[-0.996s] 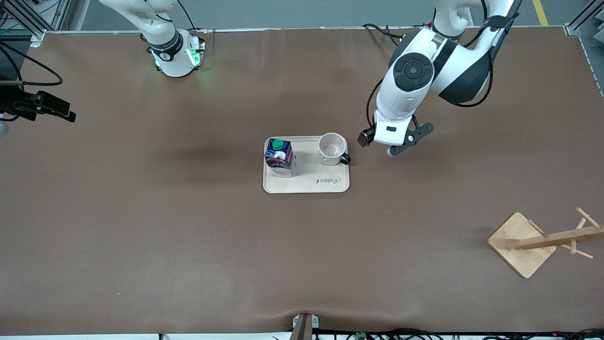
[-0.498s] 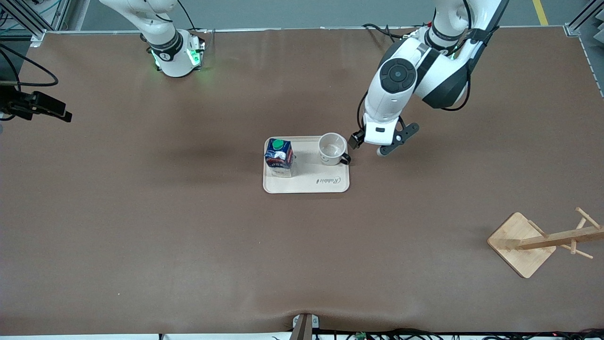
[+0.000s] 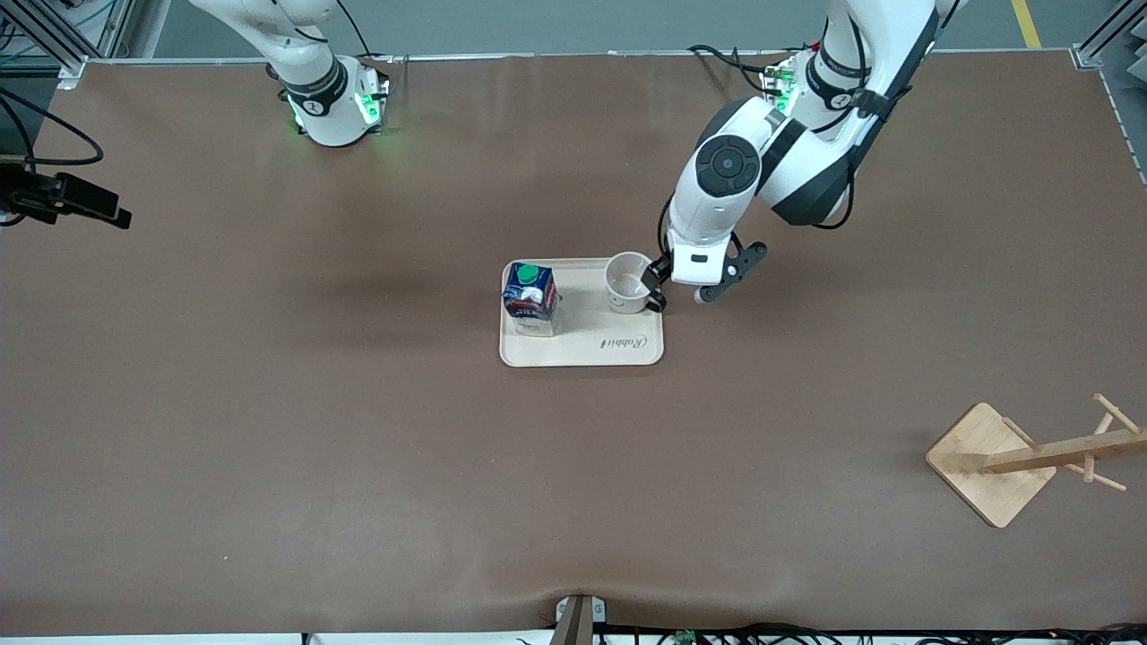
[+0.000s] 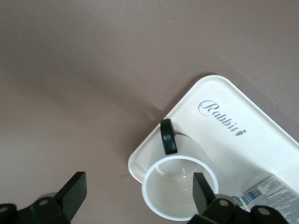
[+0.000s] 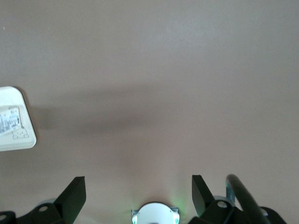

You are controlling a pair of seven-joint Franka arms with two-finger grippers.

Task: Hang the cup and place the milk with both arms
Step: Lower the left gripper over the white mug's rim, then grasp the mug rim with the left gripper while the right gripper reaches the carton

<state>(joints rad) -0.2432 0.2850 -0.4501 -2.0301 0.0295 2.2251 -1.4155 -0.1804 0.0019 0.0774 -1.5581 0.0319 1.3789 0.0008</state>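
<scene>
The white cup (image 3: 627, 282) stands on the cream tray (image 3: 582, 345), its black handle (image 3: 657, 302) toward the left arm's end. The dark-blue milk (image 3: 530, 296) with a green cap stands on the same tray, toward the right arm's end. My left gripper (image 3: 688, 279) is open and empty just above the cup's handle side. In the left wrist view my left gripper (image 4: 138, 192) straddles the cup (image 4: 180, 205): one finger (image 4: 202, 189) is over its mouth, the other (image 4: 74, 192) over bare table. My right gripper (image 5: 138, 195) is open and empty, high over the table near its base.
A wooden mug rack (image 3: 995, 461) with pegs stands near the front camera at the left arm's end. The tray's corner (image 5: 14, 140) shows in the right wrist view. Brown table lies all round the tray.
My left gripper has moved from the left arm's end toward the cup, and one finger is now over its mouth. The cup, milk and tray have not moved. The right arm barely shifted.
</scene>
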